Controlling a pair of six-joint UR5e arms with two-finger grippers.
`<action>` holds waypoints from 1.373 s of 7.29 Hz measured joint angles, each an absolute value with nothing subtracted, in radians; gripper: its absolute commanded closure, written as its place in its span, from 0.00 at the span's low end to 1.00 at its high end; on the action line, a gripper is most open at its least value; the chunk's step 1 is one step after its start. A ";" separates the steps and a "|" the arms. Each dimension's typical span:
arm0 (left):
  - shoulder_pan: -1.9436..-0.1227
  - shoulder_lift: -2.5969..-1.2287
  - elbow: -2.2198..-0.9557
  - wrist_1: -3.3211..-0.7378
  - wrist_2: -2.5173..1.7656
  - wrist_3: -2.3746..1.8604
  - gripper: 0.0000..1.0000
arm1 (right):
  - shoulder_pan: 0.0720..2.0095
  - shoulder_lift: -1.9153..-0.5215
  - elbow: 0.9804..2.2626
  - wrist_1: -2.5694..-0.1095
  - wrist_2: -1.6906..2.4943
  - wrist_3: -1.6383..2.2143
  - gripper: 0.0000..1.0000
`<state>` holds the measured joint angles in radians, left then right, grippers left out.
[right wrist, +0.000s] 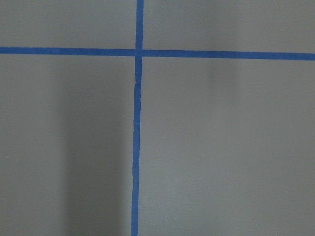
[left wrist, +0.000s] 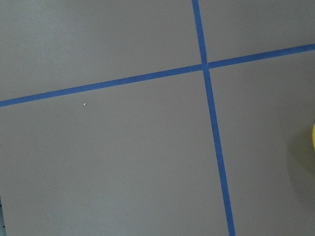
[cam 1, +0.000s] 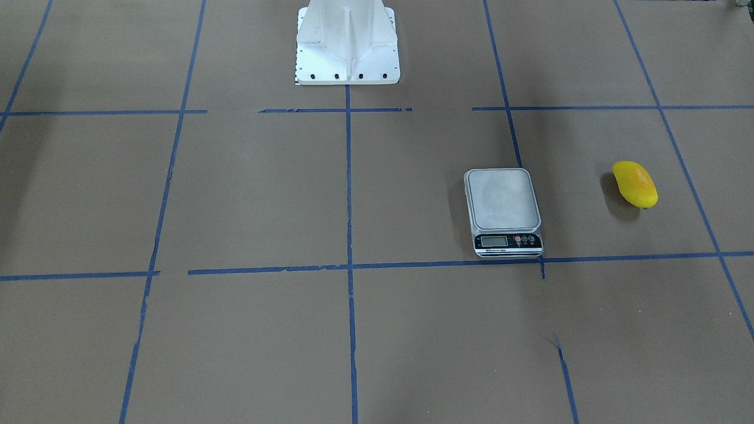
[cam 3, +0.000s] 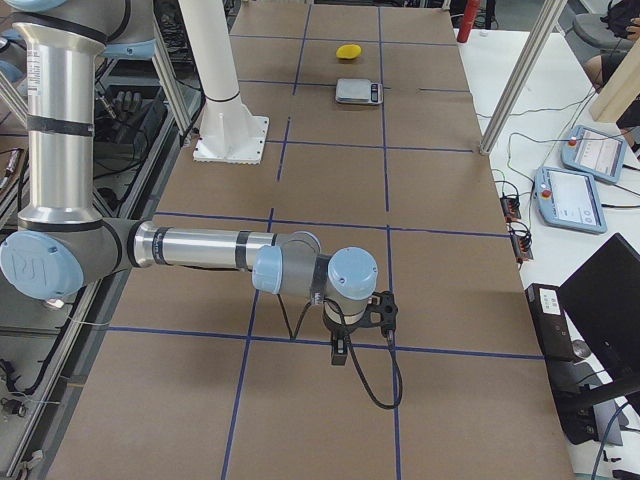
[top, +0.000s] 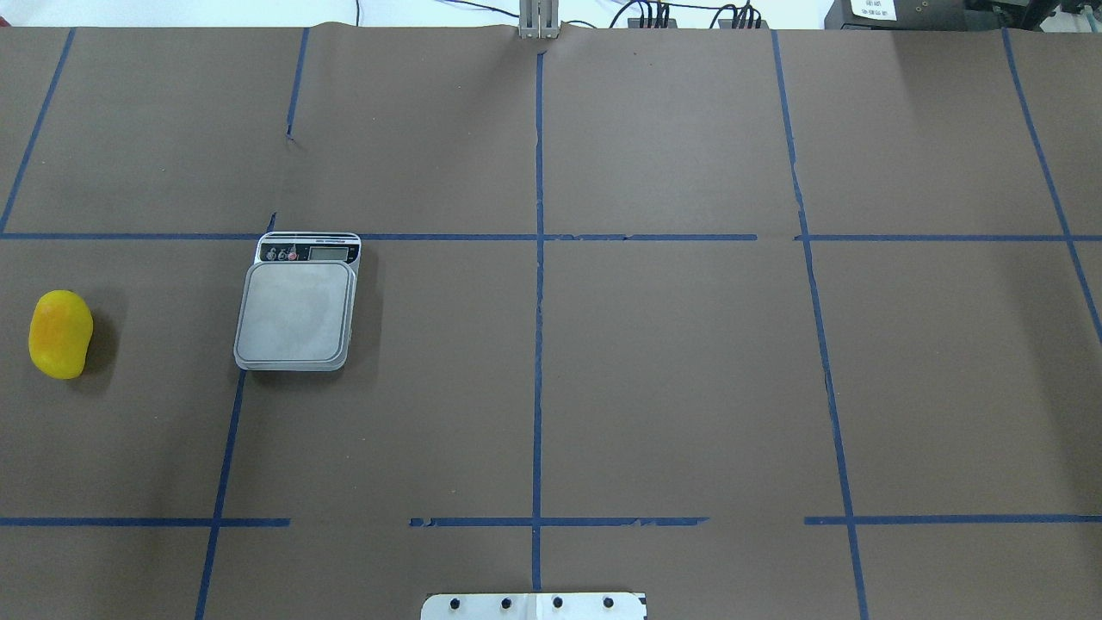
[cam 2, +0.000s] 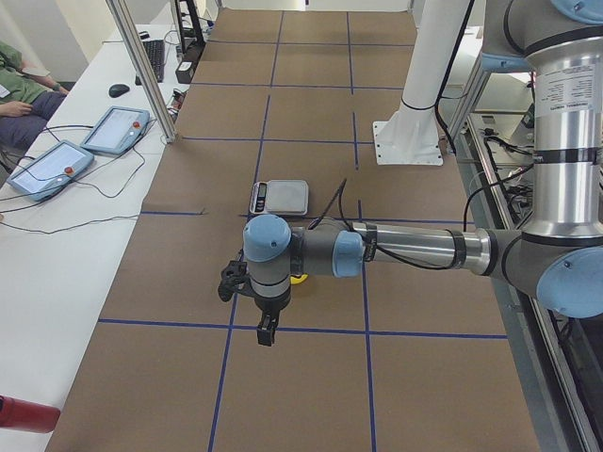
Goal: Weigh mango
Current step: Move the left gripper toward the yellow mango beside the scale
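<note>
**A:** How many of each?

**B:** One mango (top: 60,334), one scale (top: 297,306), and two arms with one pincer each.

**A:** What does the mango look like?

**B:** It is small, elongated and slightly curved, like a bean. The skin is bright yellow with an orange blush, smooth and glossy. It lies on its side on the table (top: 671,370), on the robot's left of the scale and well apart from it.

**A:** And the scale?

**B:** It is flat, with a square silvery-grey platform that has rounded corners and a matte, faintly smudged top. A dark panel with a small display and buttons runs along the edge farthest from the robot.

**A:** The table?

**B:** It is covered in matte brown paper crossed by blue tape lines (top: 539,344) in a grid. One line runs under the scale.

**A:** The pincers?

**B:** The left pincer (cam 2: 267,331) hangs pointing down over the table, beyond the mango from the scale. The right pincer (cam 3: 340,353) also points down, far from the scale at the table's other end. Both show only in the side views, so I cannot tell how far either is open. The mango lies apart from both.
</note>
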<state>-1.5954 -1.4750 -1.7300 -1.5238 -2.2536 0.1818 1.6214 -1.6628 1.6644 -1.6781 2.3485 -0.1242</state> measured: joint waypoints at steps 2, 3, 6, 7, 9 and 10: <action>-1.595 -1.481 -1.730 -1.524 -2.256 0.183 0.00 | 1.621 -1.663 1.664 -1.678 2.349 -0.124 0.00; -1.593 -1.492 -1.732 -1.526 -2.258 0.179 0.00 | 1.621 -1.663 1.664 -1.678 2.349 -0.124 0.00; -1.526 -1.531 -1.754 -1.612 -2.271 -0.046 0.00 | 1.621 -1.663 1.664 -1.678 2.349 -0.124 0.00; -1.464 -1.530 -1.749 -1.688 -2.286 -0.165 0.00 | 1.621 -1.663 1.664 -1.678 2.349 -0.124 0.00; -1.307 -1.519 -1.722 -1.843 -2.290 -0.412 0.00 | 1.621 -1.663 1.664 -1.678 2.349 -0.124 0.00; -1.244 -1.517 -1.695 -1.901 -2.282 -0.498 0.00 | 1.621 -1.663 1.664 -1.678 2.349 -0.124 0.00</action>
<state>-1.2437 -1.5166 -1.6951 -1.9012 -2.2816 -0.4983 1.6214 -1.6628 1.6644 -1.6782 2.3485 -0.1243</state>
